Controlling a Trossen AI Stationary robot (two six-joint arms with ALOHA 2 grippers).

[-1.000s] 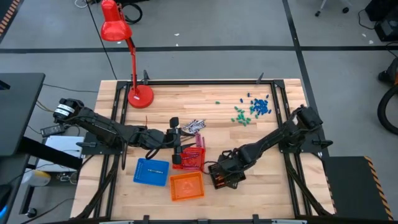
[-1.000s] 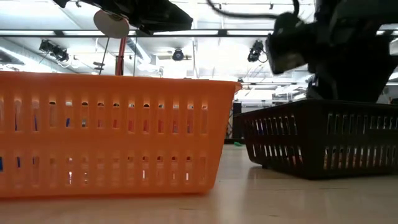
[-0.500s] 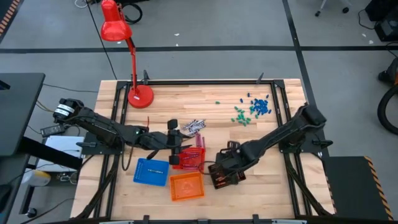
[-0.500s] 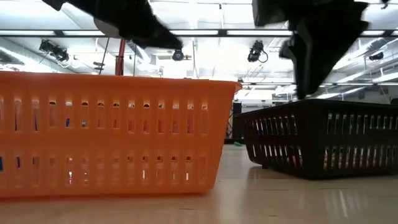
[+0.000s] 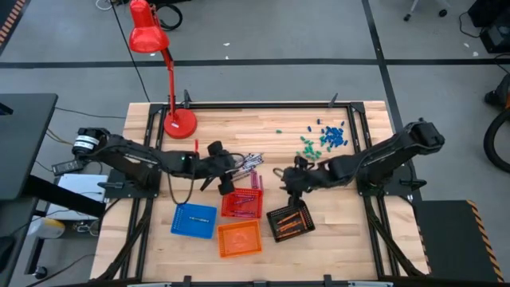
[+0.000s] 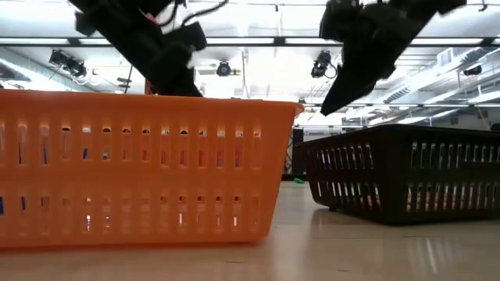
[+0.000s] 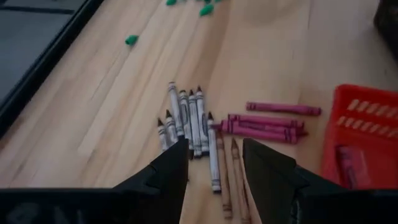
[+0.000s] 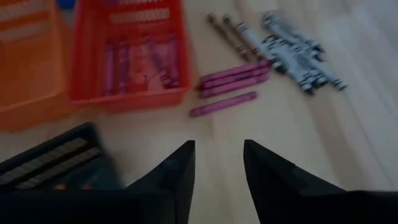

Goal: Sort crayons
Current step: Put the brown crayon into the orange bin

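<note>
Grey and magenta crayons [image 7: 211, 134] lay loose on the wood beside the red tray [image 5: 241, 204], more magenta ones inside it; left gripper [image 7: 214, 165] hovered over the pile, fingers apart; right gripper [image 8: 217, 165] nearby, fingers parted, empty.

left arm [image 5: 135, 162]: dark, jointed, white-banded base | right arm [image 5: 374, 159]: dark, jointed | fingers [image 7: 168, 171]: black, wedge-shaped

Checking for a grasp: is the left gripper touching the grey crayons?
Apart. In the left wrist view, the open left gripper hangs above the grey crayons, which lie flat on the table with nothing clamped between the fingers.
</note>
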